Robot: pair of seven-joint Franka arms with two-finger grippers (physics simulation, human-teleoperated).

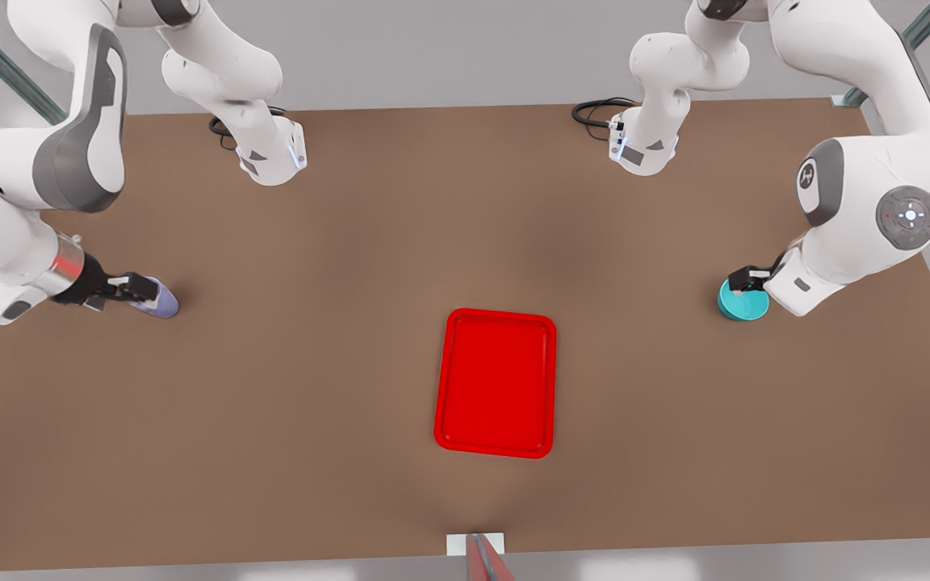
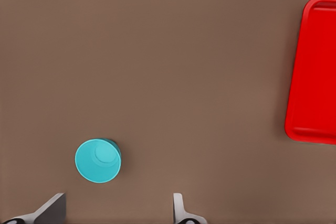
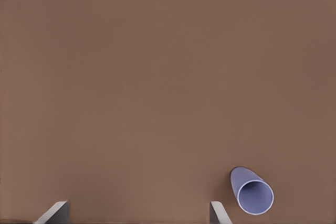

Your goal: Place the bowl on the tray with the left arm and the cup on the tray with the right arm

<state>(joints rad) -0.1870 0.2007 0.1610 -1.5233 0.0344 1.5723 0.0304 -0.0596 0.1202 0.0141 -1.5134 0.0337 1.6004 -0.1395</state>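
The teal bowl (image 1: 743,303) stands on the table at the front view's right. My left gripper (image 1: 747,279) hangs just over it, open. In the left wrist view the bowl (image 2: 97,161) lies ahead of the open left gripper (image 2: 119,199), nearer one fingertip (image 2: 55,205). The lavender cup (image 1: 161,300) sits at the front view's left, with my right gripper (image 1: 132,287) right beside it. In the right wrist view the cup (image 3: 252,191) lies just outside one finger (image 3: 216,211) of the open right gripper (image 3: 139,206). The red tray (image 1: 496,383) lies in the middle with nothing on it.
The brown table (image 1: 312,266) is bare between the tray and each object. Both arm bases (image 1: 271,153) (image 1: 644,145) with black cables stand at the far edge. A small white and red fixture (image 1: 477,553) sits at the near edge.
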